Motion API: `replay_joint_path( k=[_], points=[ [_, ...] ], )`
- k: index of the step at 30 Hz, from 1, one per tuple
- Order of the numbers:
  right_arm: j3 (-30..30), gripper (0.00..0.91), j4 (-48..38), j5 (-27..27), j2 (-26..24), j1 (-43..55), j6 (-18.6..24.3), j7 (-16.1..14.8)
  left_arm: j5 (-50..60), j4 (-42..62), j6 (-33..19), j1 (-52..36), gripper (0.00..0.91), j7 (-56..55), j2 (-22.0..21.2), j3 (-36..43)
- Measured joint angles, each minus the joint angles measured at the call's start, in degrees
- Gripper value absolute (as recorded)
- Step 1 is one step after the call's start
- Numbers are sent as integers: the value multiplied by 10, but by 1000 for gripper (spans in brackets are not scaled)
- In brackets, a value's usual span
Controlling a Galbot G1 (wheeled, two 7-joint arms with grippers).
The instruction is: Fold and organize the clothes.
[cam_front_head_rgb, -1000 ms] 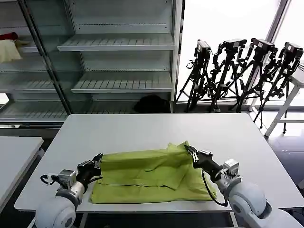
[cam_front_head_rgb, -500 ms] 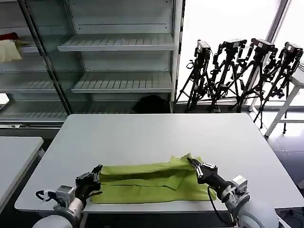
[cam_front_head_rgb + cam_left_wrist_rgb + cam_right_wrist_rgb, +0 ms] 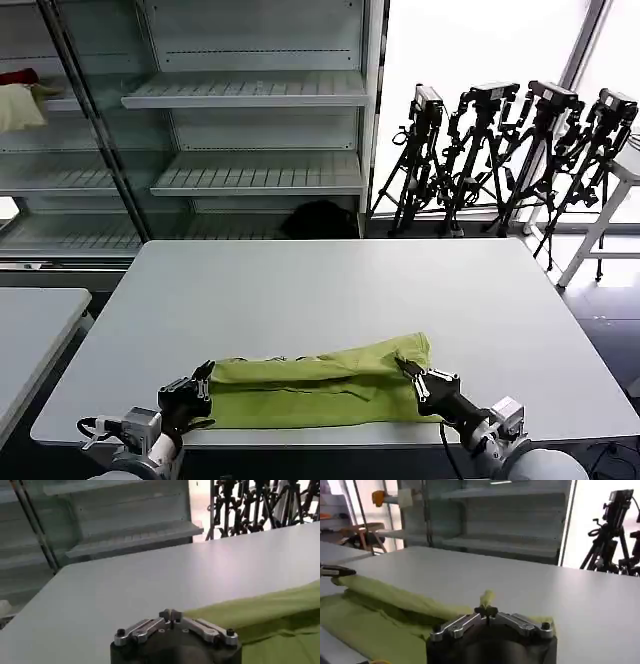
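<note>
Head view: the lime yellow-green cotton T-shirt (image 3: 320, 385) lies folded in a long band near the white table's (image 3: 330, 290) front edge. Left gripper (image 3: 203, 375) pinches its left end; right gripper (image 3: 404, 368) pinches its right.

Left wrist view: left gripper (image 3: 170, 614) pressed together on fabric.

Right wrist view: right gripper (image 3: 487, 611) clamps a cloth fold.

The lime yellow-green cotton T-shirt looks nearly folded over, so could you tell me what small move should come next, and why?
Probably lower the pinched edge onto the near layer, then open both grippers. The left gripper and right gripper are each shut on the lime yellow-green cotton T-shirt, a narrow band by the white table's near edge.
</note>
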Motion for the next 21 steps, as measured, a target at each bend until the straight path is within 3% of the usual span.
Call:
replay_joint_path(
  k=[8, 10, 12, 13, 14, 15, 21],
  points=[
    [2, 0, 2, -3, 4, -22, 4, 8, 7, 6, 4, 0, 10, 1, -2, 5],
    [1, 191, 2, -4, 8, -27, 4, 14, 8, 9, 4, -1, 10, 1, -2, 6],
    [-2, 725, 3, -5, 12, -32, 4, 23, 9, 12, 5, -2, 20, 1, -2, 6],
    [-3, 907, 4, -5, 15, -34, 4, 28, 10, 13, 5, -2, 262, 1, -2, 6],
    [-5, 907, 4, -5, 17, -36, 4, 34, 11, 14, 6, -2, 786, 1, -2, 7],
    [-7, 907, 5, -6, 20, -38, 4, 42, 12, 14, 8, -2, 907, 1, -2, 7],
    [-16, 907, 8, -8, 41, -39, 2, 99, 23, 9, 18, 3, 907, 1, 3, 6]
  ],
)
